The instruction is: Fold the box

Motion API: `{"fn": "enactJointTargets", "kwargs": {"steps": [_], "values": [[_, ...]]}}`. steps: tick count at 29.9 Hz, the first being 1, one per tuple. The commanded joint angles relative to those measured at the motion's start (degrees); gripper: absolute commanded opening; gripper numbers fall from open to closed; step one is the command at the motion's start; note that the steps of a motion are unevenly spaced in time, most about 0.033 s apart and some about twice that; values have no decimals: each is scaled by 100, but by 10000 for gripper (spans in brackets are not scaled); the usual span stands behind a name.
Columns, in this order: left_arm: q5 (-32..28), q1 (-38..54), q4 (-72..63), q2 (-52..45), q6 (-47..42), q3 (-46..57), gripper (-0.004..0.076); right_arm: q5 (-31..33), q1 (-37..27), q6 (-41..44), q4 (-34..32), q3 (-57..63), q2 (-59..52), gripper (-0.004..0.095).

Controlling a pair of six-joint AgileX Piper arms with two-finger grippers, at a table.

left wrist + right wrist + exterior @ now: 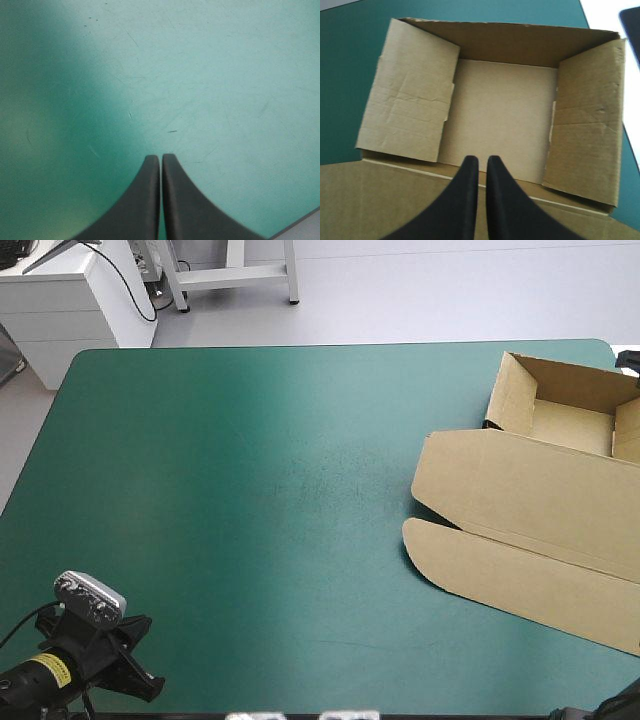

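The box [530, 500] at the far right is plain, unprinted brown. The cover [250, 490] is teal-green, with a paler sheen and faint dark scuffs near its middle. The left gripper [161, 158] and right gripper [482, 159] are both plain black.

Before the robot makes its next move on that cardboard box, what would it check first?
1. Raised walls on the box: ok.
2. Flat lid on the teal-green cover: ok.
3. Bare tray floor: ok.
4. Shut left gripper, away from the box: ok.
5. Shut right gripper over the lid's fold, tray ahead: ok.
6. Whole box on the cover: cannot tell; the high view cuts it off.
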Motion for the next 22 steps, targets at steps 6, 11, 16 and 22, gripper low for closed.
{"fn": "enactJointTargets", "kwargs": {"steps": [6, 11, 16, 22], "values": [[-470, -24, -76, 40, -56, -136, -8, -18, 600, -514, 129, 437, -1028, -11], [-528, -24, -105, 40, -56, -136, -8, -18, 1140, -538, -346, 1050, -1656, -11], [-541, -24, -234, 40, -56, -59, -8, -331, 1510, -1051, -6, 2147, -2602, -12], [-677, -24, -588, 40, -56, 105, -8, -658, 1544, -1932, 1123, 3404, -3705, -15]]}}
